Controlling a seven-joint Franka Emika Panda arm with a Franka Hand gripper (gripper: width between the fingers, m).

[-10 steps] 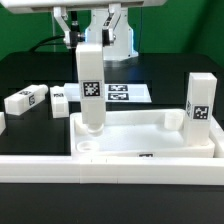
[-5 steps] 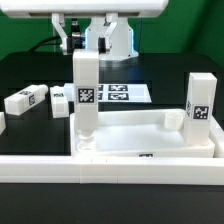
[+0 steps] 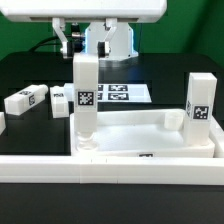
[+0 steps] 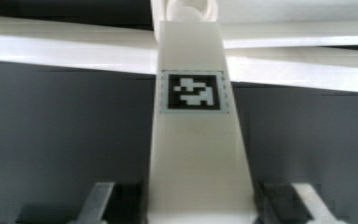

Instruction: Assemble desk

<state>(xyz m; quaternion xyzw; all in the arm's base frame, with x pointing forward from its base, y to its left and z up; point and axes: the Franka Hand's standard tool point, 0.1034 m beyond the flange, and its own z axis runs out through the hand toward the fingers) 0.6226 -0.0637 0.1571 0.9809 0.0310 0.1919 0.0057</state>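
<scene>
In the hand, one leg (upright).

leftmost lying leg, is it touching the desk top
Apart. The exterior view shows black table between the lying leg and the desk top.

The marker board lies flat on a black table. It is a thin white sheet showing at least two black-and-white square tags, and part of it is hidden. The table's dark top spreads out from the board toward both sides of the exterior view, and in the wrist view it shows as a plain dark grey surface. Well in front of the board, nearer the camera, a long white rail runs across the whole width of the exterior view. Behind the board, past the table's far edge, is a green backdrop.
</scene>
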